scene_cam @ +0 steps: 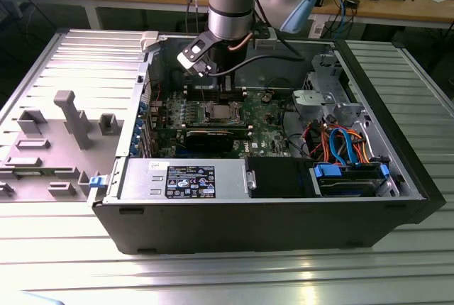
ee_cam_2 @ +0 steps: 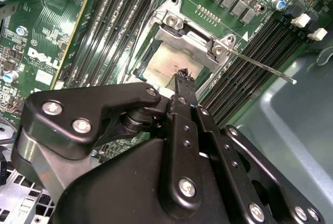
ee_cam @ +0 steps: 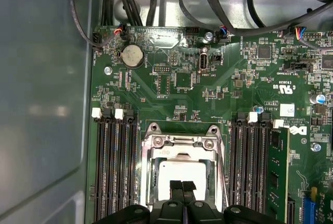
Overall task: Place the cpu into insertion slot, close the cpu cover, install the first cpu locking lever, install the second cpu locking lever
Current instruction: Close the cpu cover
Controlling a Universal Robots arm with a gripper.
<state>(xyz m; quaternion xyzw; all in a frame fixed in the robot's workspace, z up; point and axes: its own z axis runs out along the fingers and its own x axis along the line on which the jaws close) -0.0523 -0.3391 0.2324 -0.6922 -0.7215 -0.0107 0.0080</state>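
Silver-grey cpu (ee_cam: pixel 179 171) seated in the insertion slot (ee_cam: pixel 152 179) mid-motherboard (ee_cam: pixel 171 86), cpu cover (ee_cam: pixel 183 141) lying over it, gripper (ee_cam: pixel 182 185) pinched closed and empty just above, locking lever (ee_cam_2: pixel 260 66) jutting free

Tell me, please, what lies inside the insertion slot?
The cpu lies inside the insertion slot, framed by the cpu cover. The pincer hides part of its top, and the contacts beneath are covered.

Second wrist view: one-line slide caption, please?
Shut gripper over the cpu, cpu cover framing it, one locking lever jutting out across the memory slots.
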